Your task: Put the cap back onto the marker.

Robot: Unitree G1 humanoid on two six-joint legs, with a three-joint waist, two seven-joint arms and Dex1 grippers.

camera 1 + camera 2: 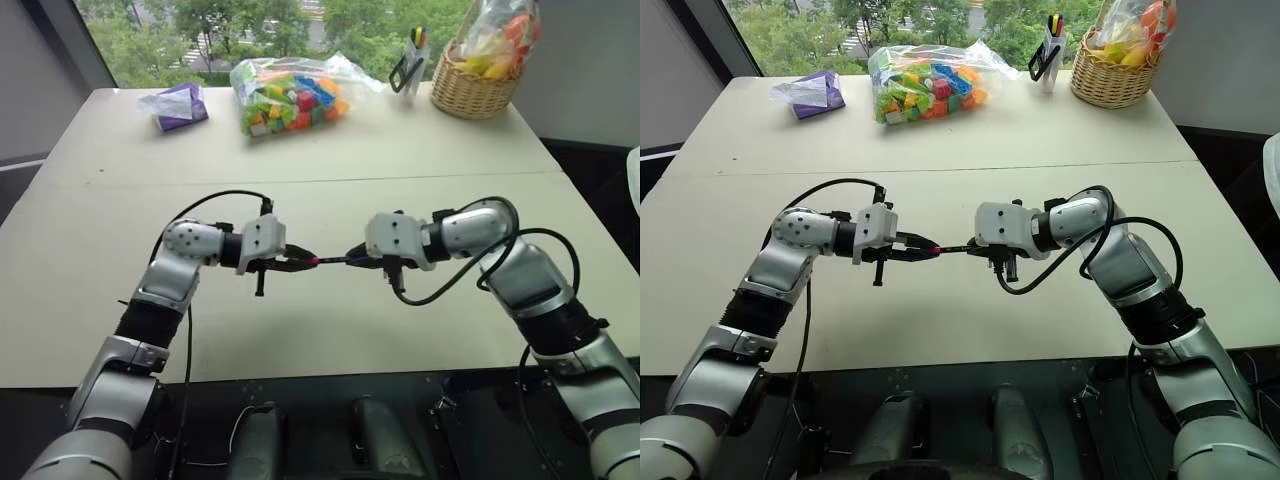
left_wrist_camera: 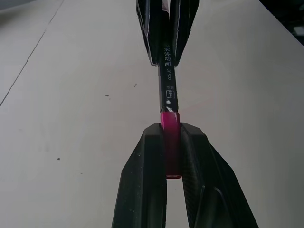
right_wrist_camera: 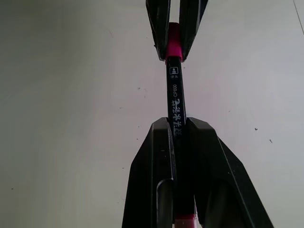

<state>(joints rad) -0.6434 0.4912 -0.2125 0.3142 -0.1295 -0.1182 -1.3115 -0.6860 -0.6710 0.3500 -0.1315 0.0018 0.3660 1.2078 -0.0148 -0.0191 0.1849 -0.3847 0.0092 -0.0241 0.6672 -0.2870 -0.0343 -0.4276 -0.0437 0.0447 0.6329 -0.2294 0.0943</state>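
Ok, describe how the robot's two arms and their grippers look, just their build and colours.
Both arms are built of rounded silver-grey metal segments joined by black ribbed collars. Each wrist ends in a boxy pale grey block. A loose black cable loops from each forearm to its wrist block. The left gripper and right gripper each have two matte black fingers, broad at the base and tapering wedge-like toward the tips. No markings are legible.

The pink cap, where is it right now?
The cap is pinched in the left gripper, held above the table in front of the robot, meeting the end of the marker held by the right gripper.
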